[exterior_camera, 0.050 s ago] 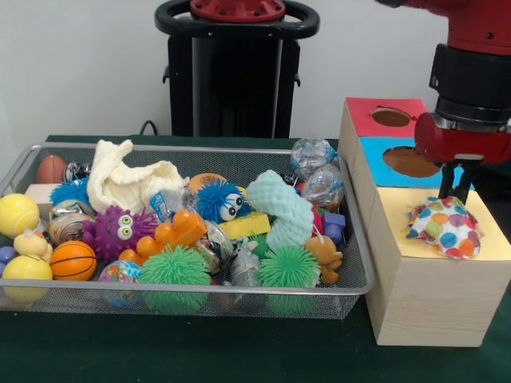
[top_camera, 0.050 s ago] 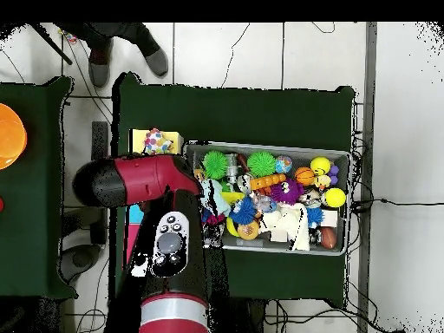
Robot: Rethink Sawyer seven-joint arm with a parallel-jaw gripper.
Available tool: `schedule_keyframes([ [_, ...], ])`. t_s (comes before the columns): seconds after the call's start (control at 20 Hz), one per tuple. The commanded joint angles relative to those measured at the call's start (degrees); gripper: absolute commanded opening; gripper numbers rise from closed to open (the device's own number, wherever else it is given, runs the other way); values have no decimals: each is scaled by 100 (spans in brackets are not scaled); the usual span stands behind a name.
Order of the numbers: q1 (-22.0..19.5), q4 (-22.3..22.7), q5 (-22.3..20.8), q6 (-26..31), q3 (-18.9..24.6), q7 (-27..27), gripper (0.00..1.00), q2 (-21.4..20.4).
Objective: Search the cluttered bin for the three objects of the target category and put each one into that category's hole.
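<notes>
Arm (exterior_camera, 0.050 s ago: 467,76) is over the sorting box (exterior_camera, 0.050 s ago: 423,295), right of the wire bin (exterior_camera, 0.050 s ago: 351,239) in the front view. Jaws (exterior_camera, 0.050 s ago: 457,182) are at the polka-dot cloth (exterior_camera, 0.050 s ago: 445,227); two dark fingers (exterior_camera, 0.050 s ago: 444,180) point down at its top edge. Can't tell if they're touching the cloth or just clear of it. The fingers stand slightly apart, but I can't tell for sure whether they're open or closed on the cloth.

Cloth is bunched up and sits on the yellow section (exterior_camera, 0.050 s ago: 495,239) of the box top, nearest the camera in the front view. It hides that section's hole. Blue section (exterior_camera, 0.050 s ago: 375,152) and red section (exterior_camera, 0.050 s ago: 363,112) lie behind it, each with an open hole, nothing in them that I can see.

Overhead view: cloth (top_camera, 0.050 s ago: 157,140) shows on the yellow end of the box, arm (top_camera, 0.050 s ago: 139,182) covers most of the rest.

Bin sits on the green table (exterior_camera, 0.050 s ago: 200,351) and is packed: white crumpled cloth (exterior_camera, 0.050 s ago: 128,179), mint textured cloth (exterior_camera, 0.050 s ago: 283,207), spiky green balls (exterior_camera, 0.050 s ago: 174,267), purple fuzzy toy with eyes (exterior_camera, 0.050 s ago: 120,231), blue fuzzy toy (exterior_camera, 0.050 s ago: 217,199), small basketball (exterior_camera, 0.050 s ago: 73,260), yellow balls (exterior_camera, 0.050 s ago: 17,214).

A person's shoes (top_camera, 0.050 s ago: 156,61) show at the top edge overhead.
</notes>
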Motion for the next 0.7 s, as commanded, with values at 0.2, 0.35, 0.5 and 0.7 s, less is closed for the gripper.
schedule_keyframes([
  [0.2, -1183, 1099, -756, -1365, 935, -118, 0, 831],
  [0.35, -1439, 1217, -1011, -1511, 998, -224, 0, 860],
  [0.5, -1618, 1298, -1220, -1495, 1004, -277, 0, 848],
  [0.7, -1754, 1290, -1448, -1356, 1034, -373, 0, 823],
])
